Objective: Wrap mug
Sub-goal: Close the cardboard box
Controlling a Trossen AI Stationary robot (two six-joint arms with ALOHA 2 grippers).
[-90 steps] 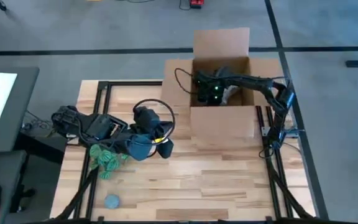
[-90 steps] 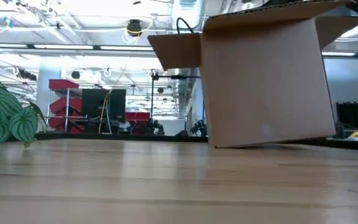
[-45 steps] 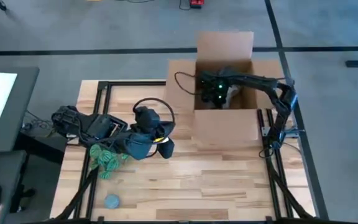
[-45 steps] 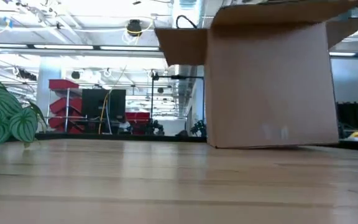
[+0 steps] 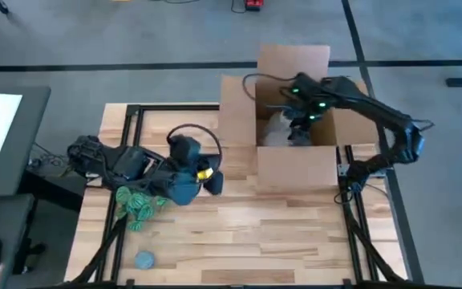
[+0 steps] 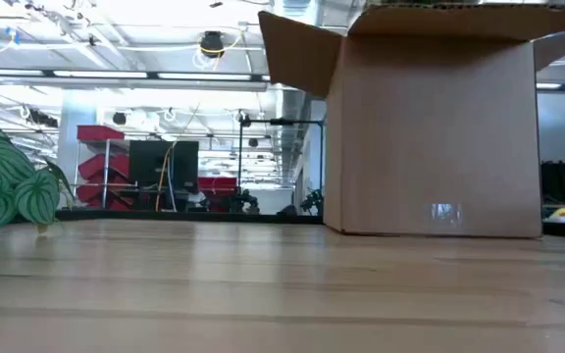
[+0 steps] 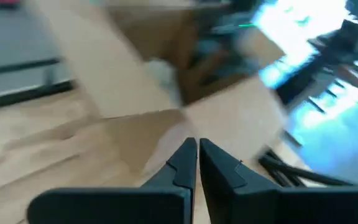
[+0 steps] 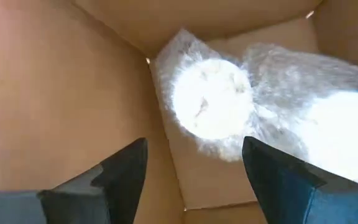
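A cardboard box stands open at the table's far right, flat on its bottom in the low view. On its floor lies a round white bundle in bubble wrap, also seen from above. The mug itself is hidden under the wrap. My right gripper hangs open over the box's inside, above the bundle and apart from it. My left gripper is shut on nothing, over the table's middle left, pointing toward the box.
A green patterned plant lies by the left arm, and a flat grey-blue disc sits near the front left edge. The box's flaps stand open. Bare wood stretches between the box and the near edge.
My right gripper has gone from the box's left inner side toward the table's right and risen somewhat. The box, tilted a second ago, has settled flat on the table and has slid a little toward the right edge.
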